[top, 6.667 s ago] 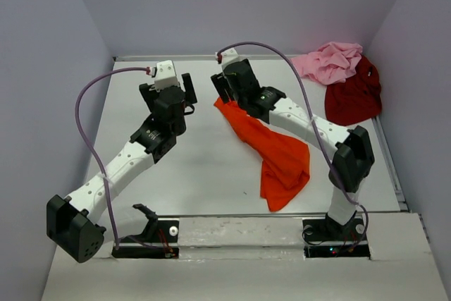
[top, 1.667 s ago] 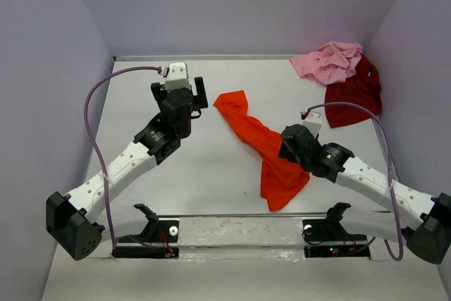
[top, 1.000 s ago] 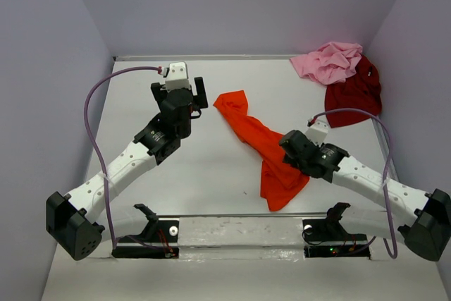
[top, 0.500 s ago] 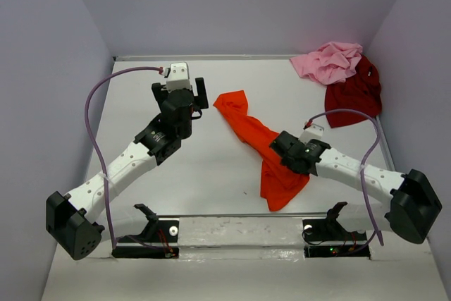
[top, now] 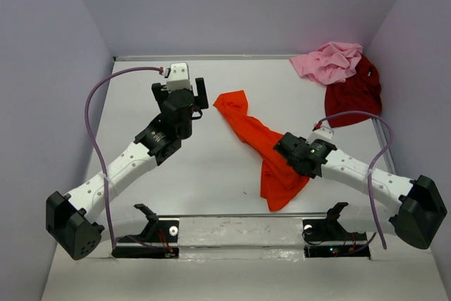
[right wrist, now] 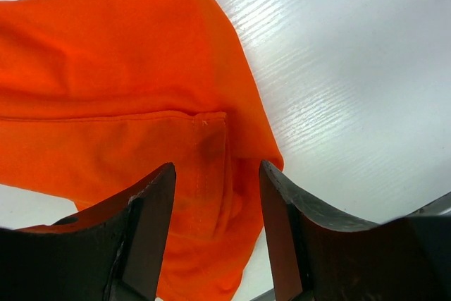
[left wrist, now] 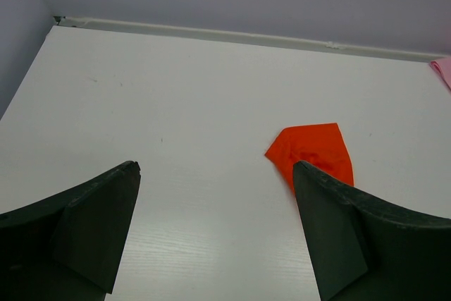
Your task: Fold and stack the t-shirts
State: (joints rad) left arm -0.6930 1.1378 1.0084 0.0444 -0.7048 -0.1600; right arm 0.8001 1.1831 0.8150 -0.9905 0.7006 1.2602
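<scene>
The left gripper [top: 195, 96] hangs above the bare white table [top: 211, 174], its jaws spread wide and holding nothing. Just to its right, the orange t-shirt [top: 246, 126] lies as a long crumpled strip running from the middle of the table toward the near edge. The right gripper [top: 282, 147] sits low over the strip's near half, jaws apart with orange cloth between them. In the far right corner, the pink t-shirt [top: 328, 61] lies bunched against the dark red t-shirt [top: 352, 96].

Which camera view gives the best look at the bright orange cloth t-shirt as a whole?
Top external: the bright orange cloth t-shirt lies there end to end, a long twisted strip. Left wrist catches only one end of it; right wrist shows just a close patch with a stitched seam.
</scene>
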